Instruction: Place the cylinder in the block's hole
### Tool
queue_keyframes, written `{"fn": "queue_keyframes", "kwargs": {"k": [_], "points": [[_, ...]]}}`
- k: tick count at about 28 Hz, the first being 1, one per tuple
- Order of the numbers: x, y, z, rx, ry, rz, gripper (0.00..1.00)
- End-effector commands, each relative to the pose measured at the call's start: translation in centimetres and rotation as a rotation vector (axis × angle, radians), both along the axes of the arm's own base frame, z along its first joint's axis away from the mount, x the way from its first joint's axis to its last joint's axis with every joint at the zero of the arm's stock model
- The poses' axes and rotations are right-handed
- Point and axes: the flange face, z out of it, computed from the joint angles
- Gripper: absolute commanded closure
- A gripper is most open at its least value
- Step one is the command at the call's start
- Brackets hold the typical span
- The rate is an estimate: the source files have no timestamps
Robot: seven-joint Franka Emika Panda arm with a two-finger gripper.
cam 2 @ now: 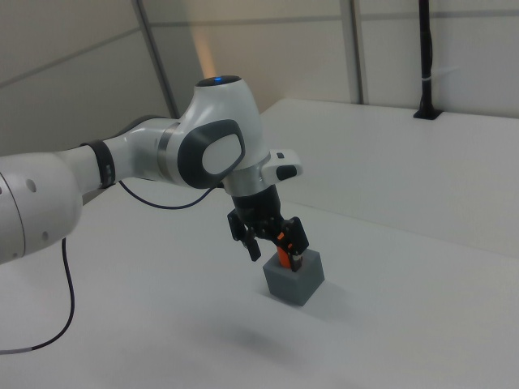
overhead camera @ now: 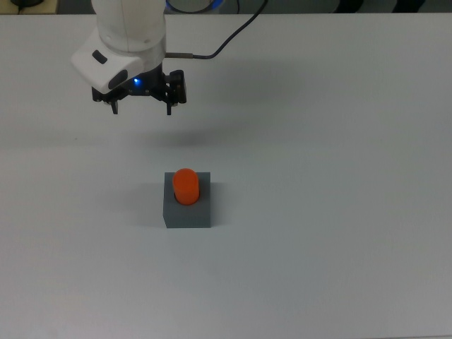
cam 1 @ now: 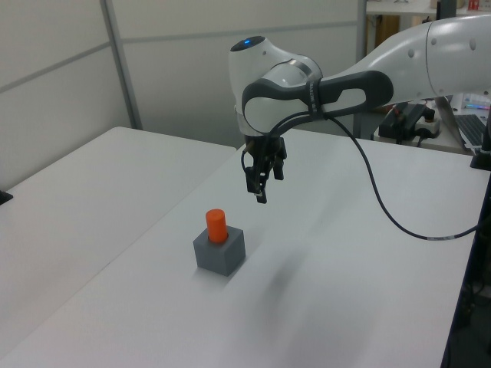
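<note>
The orange-red cylinder [overhead camera: 186, 186] stands upright in the round recess of the dark grey block [overhead camera: 188, 210] near the middle of the white table. The left view shows the cylinder [cam 1: 215, 225] rising out of the block [cam 1: 220, 252]. My gripper [overhead camera: 142, 109] hangs open and empty above the table, up and to the left of the block in the top view. In the left view the gripper [cam 1: 258, 192] is high, behind and right of the block. In the right view the gripper [cam 2: 274, 253] partly hides the cylinder [cam 2: 281, 257] on the block [cam 2: 295, 279].
A black cable [cam 1: 391, 217] runs from the arm across the table. A desk with equipment [cam 1: 418, 123] stands beyond the table at the left view's right. A dark post [cam 2: 424, 61] rises at the table's far corner in the right view.
</note>
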Motion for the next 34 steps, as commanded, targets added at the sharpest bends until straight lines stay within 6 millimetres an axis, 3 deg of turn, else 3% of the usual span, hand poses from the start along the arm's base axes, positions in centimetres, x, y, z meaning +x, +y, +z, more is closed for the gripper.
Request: {"fn": "queue_keyframes", "kwargs": {"k": [1,34], "points": [[-0.11,-0.2,-0.33,0.004,0.023,-0.001,0.0],[-0.05,0.21,-0.89,0.033,0.035,-0.013,0.0]]}}
